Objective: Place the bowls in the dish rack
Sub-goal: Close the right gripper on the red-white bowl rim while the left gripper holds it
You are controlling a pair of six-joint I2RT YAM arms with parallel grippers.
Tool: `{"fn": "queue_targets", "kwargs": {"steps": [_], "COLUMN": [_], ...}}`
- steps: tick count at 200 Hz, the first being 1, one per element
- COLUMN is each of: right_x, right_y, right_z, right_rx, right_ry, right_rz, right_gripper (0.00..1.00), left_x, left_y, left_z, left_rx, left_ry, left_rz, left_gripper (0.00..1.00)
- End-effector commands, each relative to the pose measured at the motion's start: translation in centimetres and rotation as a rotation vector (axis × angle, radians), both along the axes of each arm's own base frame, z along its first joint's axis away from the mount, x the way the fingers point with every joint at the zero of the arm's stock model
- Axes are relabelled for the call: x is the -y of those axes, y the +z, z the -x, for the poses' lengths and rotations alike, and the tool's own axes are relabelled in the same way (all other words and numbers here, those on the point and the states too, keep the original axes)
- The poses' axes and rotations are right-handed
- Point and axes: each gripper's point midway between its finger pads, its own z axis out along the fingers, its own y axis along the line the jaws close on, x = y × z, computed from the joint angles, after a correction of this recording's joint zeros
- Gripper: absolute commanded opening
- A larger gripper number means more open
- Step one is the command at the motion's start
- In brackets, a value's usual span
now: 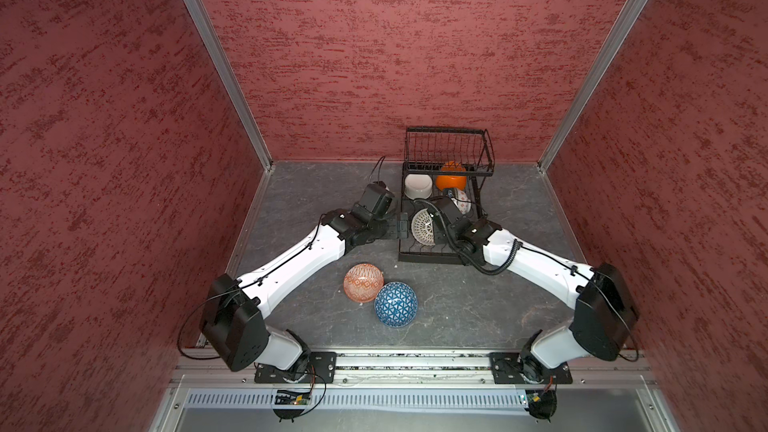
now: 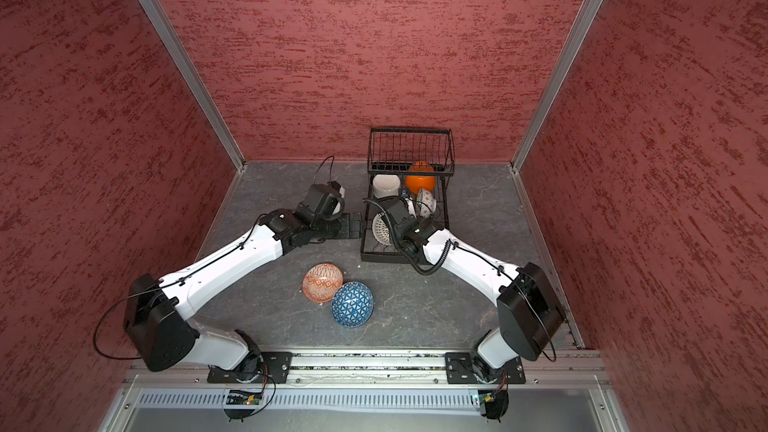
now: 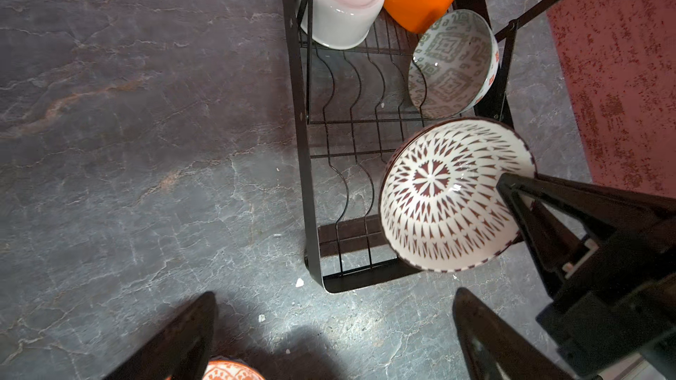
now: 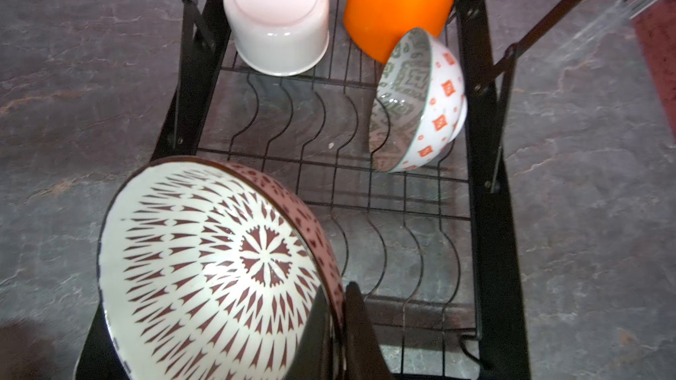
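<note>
Right wrist view: your right gripper (image 4: 336, 286) has its fingers (image 4: 362, 330) pinched on the rim of the red-and-white ceramic bowl with the sunburst pattern (image 4: 205, 250), one finger inside and one outside. The bowl is tipped up on edge, with its opening facing the left arm's side and slightly up. It has a dark rim line, a white inside with red darts radiating from a central rosette, and red spots on the outer wall. It's over the near-left part of the black wire dish rack (image 4: 490, 250); can't tell if its lower rim touches the wires.

The rack's long axis runs toward the red textured back wall (image 1: 395, 56), with wavy dividers across the base and a raised basket tier at the far end.

In the rack:
- plain white bowl (image 4: 278, 20), bottom up, far left
- plain orange bowl (image 4: 398, 1), bottom up and tilted, far right
- grey-green patterned bowl with orange squares outside (image 4: 420, 104), on edge by the right rail, opening facing left, rim against the orange one

Your left gripper (image 3: 334, 296) has its fingers spread wide with nothing between them, just outside the rack's left rail.

Both top views show, on the grey stone-look table (image 1: 478, 305), an orange-and-white patterned bowl (image 1: 363, 282) mouth up. It touches a blue triangle-pattern bowl (image 1: 395, 304) lying mouth up. Both are in front of the rack's near end, apart from it.
</note>
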Motion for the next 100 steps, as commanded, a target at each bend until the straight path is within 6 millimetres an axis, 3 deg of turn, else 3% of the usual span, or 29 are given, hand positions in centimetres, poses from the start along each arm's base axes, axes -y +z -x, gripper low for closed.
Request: {"fn": "queue_targets", "kwargs": {"steps": [1, 43, 100], "right_x": [0.9, 1.8, 1.2], "right_y": [3.3, 3.5, 3.1], "right_z": [-2.3, -4.4, -6.8], "right_rx": [0.154, 0.23, 0.309], "right_ry": [-0.084, -0.138, -0.134], "right_rz": [0.054, 0.212, 0.347], "right_gripper": [0.0, 0.0, 0.0], "left_x": [-0.9, -2.5, -5.1], "left_y": [0.1, 0.3, 0.1], "left_z": [0.0, 0.7, 1.4], "left_rx": [0.014, 0.019, 0.021], "left_ry": [0.027, 0.054, 0.103], "left_rz": [0.021, 0.074, 0.084], "left_gripper": [1.0, 1.0, 0.99]}}
